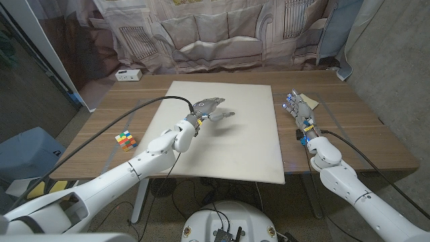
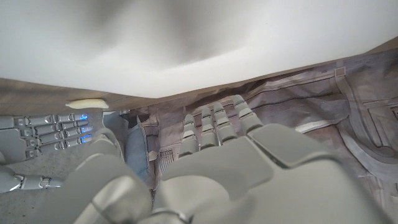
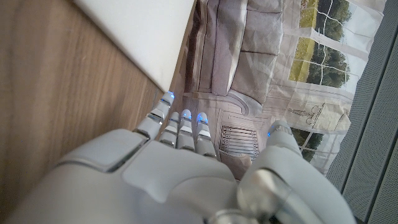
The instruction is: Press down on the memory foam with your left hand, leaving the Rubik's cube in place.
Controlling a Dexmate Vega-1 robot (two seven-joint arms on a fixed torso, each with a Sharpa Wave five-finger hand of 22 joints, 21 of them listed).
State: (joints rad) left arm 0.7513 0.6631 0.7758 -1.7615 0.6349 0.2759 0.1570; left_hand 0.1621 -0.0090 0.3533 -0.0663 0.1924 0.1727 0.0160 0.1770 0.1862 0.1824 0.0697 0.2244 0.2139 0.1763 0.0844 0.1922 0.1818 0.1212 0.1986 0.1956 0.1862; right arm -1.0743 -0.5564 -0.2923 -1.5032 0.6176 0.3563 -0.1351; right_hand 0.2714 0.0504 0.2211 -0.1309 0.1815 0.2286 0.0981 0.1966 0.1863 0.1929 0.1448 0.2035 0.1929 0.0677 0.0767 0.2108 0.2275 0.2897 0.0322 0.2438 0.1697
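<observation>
Hovering over the white memory foam (image 1: 225,131) we see our left hand (image 1: 209,107), fingers spread, holding nothing. The Rubik's cube (image 1: 125,140) sits on the wooden surface (image 1: 349,128) beside the foam's left edge. Our right hand (image 1: 299,111) waits empty, fingers extended.

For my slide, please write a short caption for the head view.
Left hand above the white memory foam; Rubik's cube on the table beside it.
</observation>
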